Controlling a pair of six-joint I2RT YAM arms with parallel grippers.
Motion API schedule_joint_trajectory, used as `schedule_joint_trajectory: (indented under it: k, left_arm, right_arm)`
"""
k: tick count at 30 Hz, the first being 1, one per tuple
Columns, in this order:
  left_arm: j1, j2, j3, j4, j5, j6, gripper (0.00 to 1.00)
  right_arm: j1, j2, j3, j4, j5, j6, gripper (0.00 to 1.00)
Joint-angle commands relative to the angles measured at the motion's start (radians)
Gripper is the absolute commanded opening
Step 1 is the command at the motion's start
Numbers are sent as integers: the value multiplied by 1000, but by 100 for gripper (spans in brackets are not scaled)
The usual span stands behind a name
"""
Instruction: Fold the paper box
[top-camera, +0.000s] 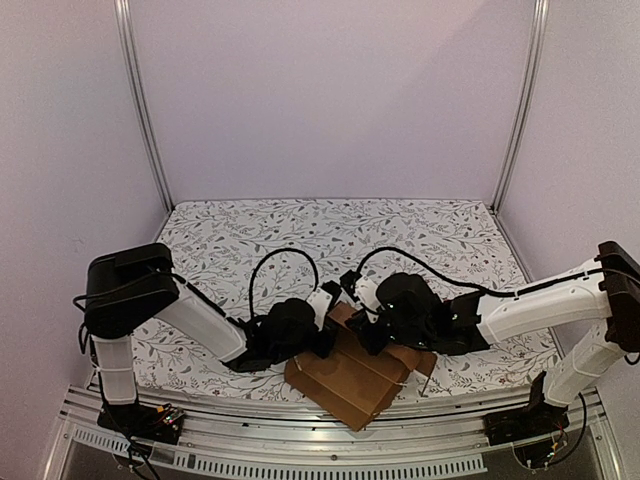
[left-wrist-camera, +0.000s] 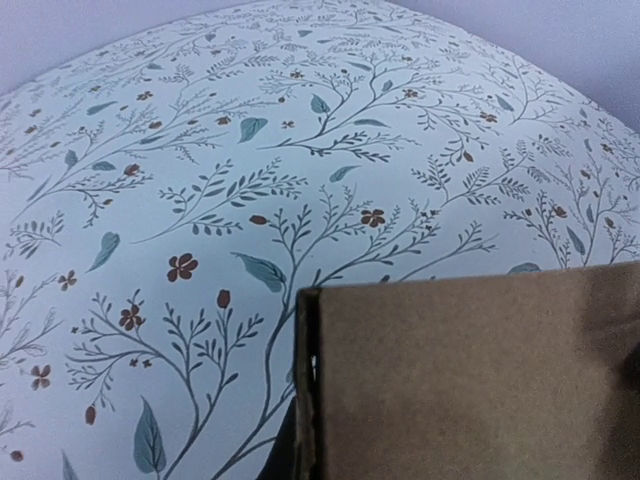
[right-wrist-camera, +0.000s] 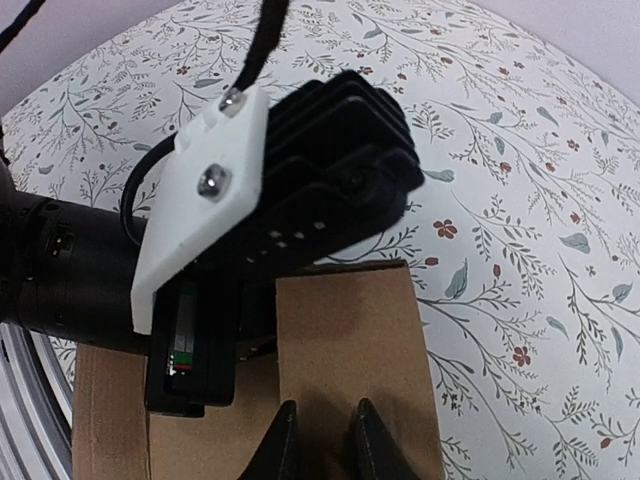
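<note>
The plain brown die-cut cardboard box (top-camera: 350, 385) is being flanked at lower centre of the top view. The left gripper (top-camera: 322, 338) is being held at its upper-left edge and the right gripper (right-wrist-camera: 325, 450) equally near at its upper right. Whether either is grasping cannot be told.

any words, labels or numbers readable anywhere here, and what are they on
No readable text in any view.
paper box: plain brown, no print.
table cover: floral pattern only, no words.
black finned housing on the left arm: small pale marks, too small to read.
green and red patch below it: too small to read.
</note>
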Motion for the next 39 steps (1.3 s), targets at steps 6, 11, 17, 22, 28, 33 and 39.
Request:
schedule_joint_trajectory:
  k: [6, 11, 17, 22, 28, 33, 39]
  left_arm:
    - [-12, -95, -46, -112, -277, -85, 0]
    - [-24, -121, -40, -239, -417, -172, 0]
    - [-32, -126, -10, -396, -502, -305, 0]
    - [-55, -123, 38, -547, -555, -428, 0]
    - [-83, -108, 88, -658, -573, -511, 0]
    - [-99, -110, 102, -710, -581, -551, 0]
    - [-109, -118, 101, -724, -575, -582, 0]
  right_arm:
    - [-2, -189, 9, -223, 59, -10, 33]
    - [-3, -283, 10, -340, 117, -9, 37]
    - [-2, -330, 5, -425, 154, 18, 13]
    - [-3, -315, -8, -444, 187, 60, 0]
    - [-5, -244, 11, -438, 227, 93, 0]
    - [-23, -183, 38, -433, 232, 99, 0]
    - [-57, -115, 40, -377, 187, 105, 0]
